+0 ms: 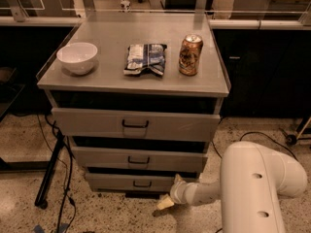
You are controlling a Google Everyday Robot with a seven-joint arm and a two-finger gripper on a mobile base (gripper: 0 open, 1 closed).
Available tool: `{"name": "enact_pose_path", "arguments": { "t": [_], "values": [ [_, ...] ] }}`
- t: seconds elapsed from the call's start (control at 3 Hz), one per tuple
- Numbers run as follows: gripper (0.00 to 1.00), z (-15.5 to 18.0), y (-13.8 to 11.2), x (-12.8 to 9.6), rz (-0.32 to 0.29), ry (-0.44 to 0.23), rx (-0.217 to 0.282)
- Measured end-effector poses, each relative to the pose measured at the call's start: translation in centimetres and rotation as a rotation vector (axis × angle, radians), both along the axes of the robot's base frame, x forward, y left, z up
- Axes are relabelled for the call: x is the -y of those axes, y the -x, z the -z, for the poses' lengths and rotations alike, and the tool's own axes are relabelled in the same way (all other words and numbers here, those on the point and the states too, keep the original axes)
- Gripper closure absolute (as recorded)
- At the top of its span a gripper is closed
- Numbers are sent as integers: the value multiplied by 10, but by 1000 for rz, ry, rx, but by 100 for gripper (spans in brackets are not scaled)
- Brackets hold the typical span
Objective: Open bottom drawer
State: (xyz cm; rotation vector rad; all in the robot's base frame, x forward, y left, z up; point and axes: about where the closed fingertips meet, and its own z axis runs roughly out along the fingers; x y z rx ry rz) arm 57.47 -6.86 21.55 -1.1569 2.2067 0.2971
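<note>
The bottom drawer (pixel 141 182) is the lowest and narrowest grey front of the three-drawer cabinet, with a small black bar handle (pixel 142 184). It sits slightly forward under the middle drawer (pixel 138 158). My gripper (pixel 167 200) is low, just above the floor, right of the handle and in front of the drawer's right end. My white arm (pixel 252 188) reaches in from the lower right.
The top drawer (pixel 135 124) is the widest front. On the cabinet top stand a white bowl (pixel 77 57), a crumpled chip bag (pixel 145 58) and a brown can (pixel 190 55). Black cables and a stand leg (pixel 51 171) lie on the speckled floor at left.
</note>
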Motion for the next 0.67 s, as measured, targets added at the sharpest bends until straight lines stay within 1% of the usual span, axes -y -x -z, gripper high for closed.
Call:
{"name": "enact_pose_path", "arguments": {
  "t": [0.33,0.67],
  "values": [
    [0,1,-1,0,0,1,-1],
    [0,30,-28,-4,0,27,-11]
  ]
}}
